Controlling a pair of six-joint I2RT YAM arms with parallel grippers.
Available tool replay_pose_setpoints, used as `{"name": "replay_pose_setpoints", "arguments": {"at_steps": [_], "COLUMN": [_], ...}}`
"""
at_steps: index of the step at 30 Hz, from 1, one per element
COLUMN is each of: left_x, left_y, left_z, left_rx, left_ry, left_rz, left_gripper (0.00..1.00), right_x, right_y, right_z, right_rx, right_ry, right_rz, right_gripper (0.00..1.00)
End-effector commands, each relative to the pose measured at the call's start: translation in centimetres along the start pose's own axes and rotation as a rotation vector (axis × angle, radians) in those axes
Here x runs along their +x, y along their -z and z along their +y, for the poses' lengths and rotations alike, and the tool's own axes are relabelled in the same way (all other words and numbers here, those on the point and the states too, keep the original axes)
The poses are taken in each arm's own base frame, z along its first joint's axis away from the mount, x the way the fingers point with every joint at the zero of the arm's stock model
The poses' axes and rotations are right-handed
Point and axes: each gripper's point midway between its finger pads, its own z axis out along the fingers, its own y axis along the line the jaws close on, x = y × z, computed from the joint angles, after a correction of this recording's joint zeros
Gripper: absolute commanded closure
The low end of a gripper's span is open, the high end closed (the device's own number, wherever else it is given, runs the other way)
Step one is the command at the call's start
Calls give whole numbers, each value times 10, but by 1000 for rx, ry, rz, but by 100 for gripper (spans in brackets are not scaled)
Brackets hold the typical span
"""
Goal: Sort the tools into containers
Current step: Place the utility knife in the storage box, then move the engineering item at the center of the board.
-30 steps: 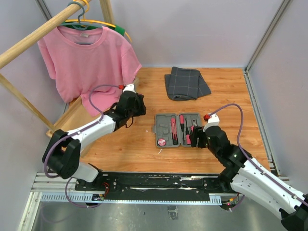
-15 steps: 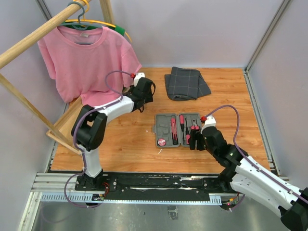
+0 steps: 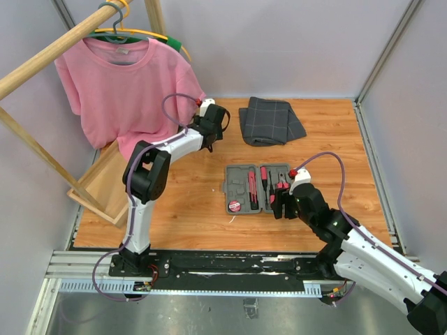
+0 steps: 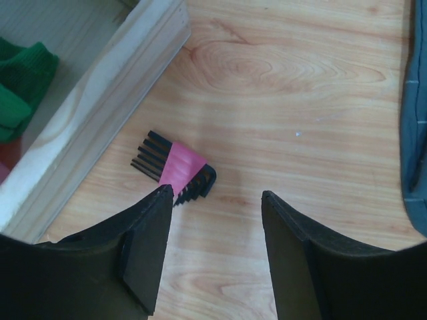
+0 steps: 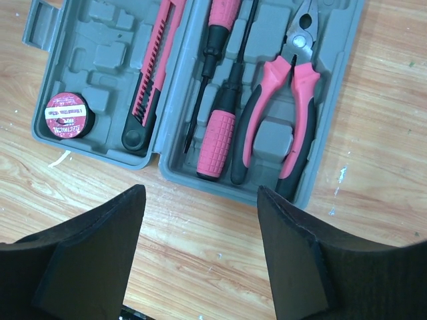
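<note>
The left gripper (image 4: pixel 215 200), wide open and empty, hovers by the black hex-key set in a pink holder (image 4: pixel 175 167), lying slantwise on the wooden tabletop (image 4: pixel 293 80) just ahead of one fingertip (image 4: pixel 159 203); the right gripper (image 5: pixel 200 200), also open and empty, is farther off.

Open grey tool case (image 5: pixel 100 60), lying flat. Left half: electrical tape roll (image 5: pixel 67 117) and pink-black utility knife (image 5: pixel 155 73). Right half: two screwdrivers (image 5: pixel 217 137) and pink-handled pliers (image 5: pixel 293 100). Pink-sleeved hex key set (image 4: pixel 177 175) lies well apart, beside a wooden beam (image 4: pixel 100 100).
</note>
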Motion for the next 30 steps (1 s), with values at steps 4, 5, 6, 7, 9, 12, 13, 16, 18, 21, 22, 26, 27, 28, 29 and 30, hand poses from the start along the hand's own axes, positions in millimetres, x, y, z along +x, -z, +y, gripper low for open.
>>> {"name": "replay_pose_setpoints", "arguments": {"at_steps": [4,5,6,7,9,12,13,16,18,21,22,26,27,28,29,30], "left_x": [-14,-13,-14,-14,-11,-7,-4,4,9,15,17,24,26,29,31,33], "left_y": [-31,-35,-38,-42,-48,-56,-58,-63,-64,-63,-63,-61,-61,-60,-59,-58], "left_z": [3,4,4,5,9,12,13,15,15,17,18,22,23,25,26,26], "left_rx": [29,33,36,38,35,27,24,17,19,17,17,10,7,5,6,6], "left_ry": [-40,-44,-46,-49,-55,-62,-65,-70,-72,-71,-73,-84,-85,-86,-85,-85], "left_rz": [-19,-13,-11,-5,11,35,44,69,83,95,99,115,120,126,129,132], "left_gripper": [41,41,41,41,42,42,42,43,44,45,45,46,46,47,47,47], "right_x": [6,7,8,10,12,14,15,15,17,17,17,19,19,19,19,19], "right_y": [-6,-7,-8,-9,-11,-12,-12,-13,-14,-15,-15,-16,-16,-16,-16,-16], "right_z": [8,8,9,9,8,9,9,10,9,10,10,11,11,11,11,11], "right_rx": [-49,-52,-54,-54,-52,-53,-53,-54,-53,-55,-56,-62,-61,-62,-61,-61], "right_ry": [25,27,27,27,29,31,33,34,36,40,39,40,42,41,42,41], "right_rz": [27,32,37,43,53,64,67,70,78,81,83,90,91,91,92,92], "right_gripper": [31,31,31,31,31,30,30,30,30,30,30,30,30,30,30,30]}}
